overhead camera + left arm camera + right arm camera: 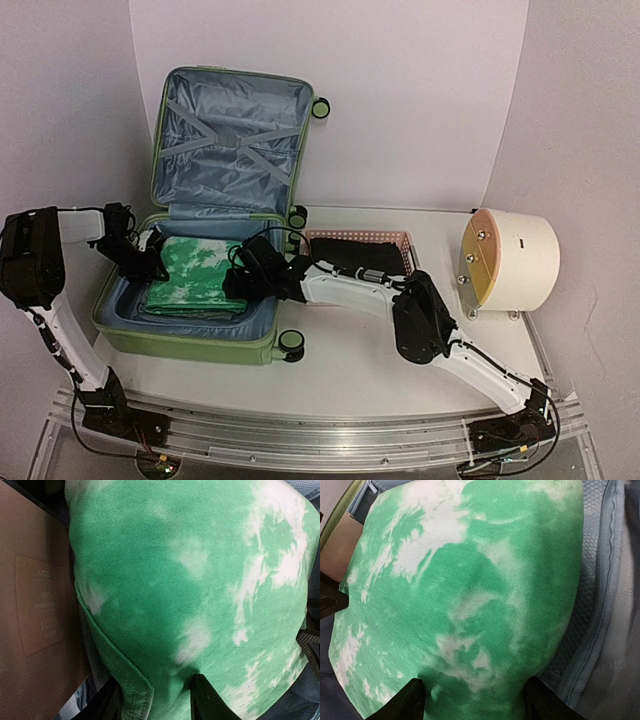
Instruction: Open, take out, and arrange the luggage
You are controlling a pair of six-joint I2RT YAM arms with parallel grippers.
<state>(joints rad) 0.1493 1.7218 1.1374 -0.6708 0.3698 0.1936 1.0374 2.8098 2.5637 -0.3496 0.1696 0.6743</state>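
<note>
Green cloth fills luggage beside pink basket; right tool spread, grip of left tool unclear.

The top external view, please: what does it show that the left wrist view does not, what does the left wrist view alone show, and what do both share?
Only the top external view shows the whole open luggage with its lid standing up, the pink basket, the cream drum and the right gripper reaching into the case. Only the left wrist view shows a brown patch with faint lettering beside the green-and-white garment, and that garment's stitched hem. Both show the garment and the left gripper at it.
</note>
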